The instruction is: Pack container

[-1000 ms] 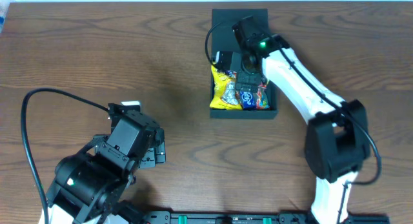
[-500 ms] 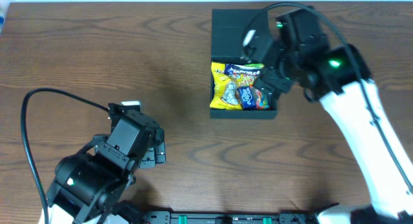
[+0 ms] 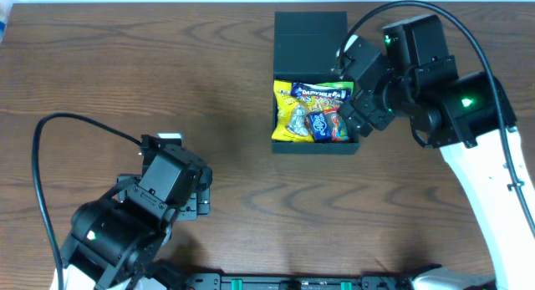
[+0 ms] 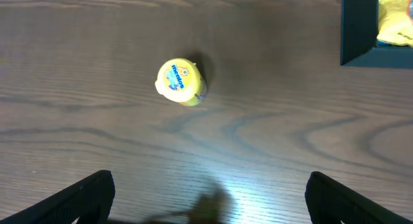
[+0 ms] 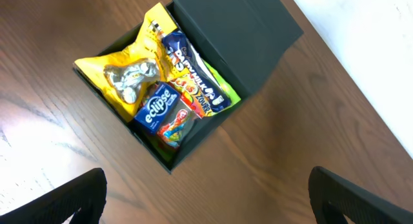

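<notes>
The dark container [image 3: 314, 147] stands open at the back of the table, its flap lid [image 3: 311, 35] laid back. Snack packets [image 3: 313, 110] fill it: a yellow bag [image 5: 122, 75], a blue Eclipse pack [image 5: 158, 104] and a dark-topped candy bag [image 5: 193, 69]. My right gripper [image 3: 353, 88] hovers open and holds nothing just right of the container [image 5: 193, 145], with bare table between its fingers [image 5: 84, 192]. My left gripper [image 3: 206, 194] rests open near the front left. In the left wrist view a small yellow Mentos bottle [image 4: 181, 82] stands on the wood ahead of that gripper [image 4: 210, 192], and the container's corner [image 4: 358, 30] shows at the top right.
A black cable [image 3: 50, 148] loops from the left arm over the table's left side. The table's far edge and a pale floor [image 5: 374, 50] lie just behind the container's lid.
My right arm has pulled up and to the right out of the container. The candy bag now lies uncovered across the back of the container's contents. The left arm has not moved.
</notes>
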Motion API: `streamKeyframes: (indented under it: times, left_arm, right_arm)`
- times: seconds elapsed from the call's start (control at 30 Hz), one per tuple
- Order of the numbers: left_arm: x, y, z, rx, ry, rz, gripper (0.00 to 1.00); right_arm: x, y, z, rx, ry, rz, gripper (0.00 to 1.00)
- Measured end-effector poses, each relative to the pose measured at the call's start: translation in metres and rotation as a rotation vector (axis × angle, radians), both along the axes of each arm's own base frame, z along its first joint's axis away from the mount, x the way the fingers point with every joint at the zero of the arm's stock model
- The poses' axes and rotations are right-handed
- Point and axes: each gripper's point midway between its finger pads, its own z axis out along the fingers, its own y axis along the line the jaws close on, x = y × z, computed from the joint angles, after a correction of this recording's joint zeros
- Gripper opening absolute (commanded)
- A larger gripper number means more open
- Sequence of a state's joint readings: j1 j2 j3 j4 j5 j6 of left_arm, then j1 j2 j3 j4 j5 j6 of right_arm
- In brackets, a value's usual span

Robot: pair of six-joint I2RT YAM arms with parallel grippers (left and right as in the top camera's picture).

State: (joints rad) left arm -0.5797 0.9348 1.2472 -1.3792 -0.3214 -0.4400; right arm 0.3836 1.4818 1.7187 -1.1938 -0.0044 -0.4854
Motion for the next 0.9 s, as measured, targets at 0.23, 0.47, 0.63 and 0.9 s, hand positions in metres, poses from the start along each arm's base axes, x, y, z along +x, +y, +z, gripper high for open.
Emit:
streamKeyframes:
  times: [0.23,0.47,0.63,0.9]
  left_arm:
    - [0.006,-0.005,0.004,-0.024,-0.03,0.0,0.95]
    - [0.015,-0.03,0.009,-0.169,-0.056,-0.016,0.95]
    - [0.015,-0.038,0.01,-0.21,-0.051,-0.023,0.95]
    - [-0.002,-0.009,-0.002,-0.1,0.012,0.069,0.95]
  right_arm:
    - [0.0,0.0,0.0,0.003,0.001,-0.005,0.99]
    - [0.0,0.0,0.0,0.004,0.002,-0.005,0.99]
    - [0.0,0.0,0.0,0.004,0.002,-0.006,0.99]
    - [-0.003,0.001,-0.002,0.006,0.015,-0.001,0.99]
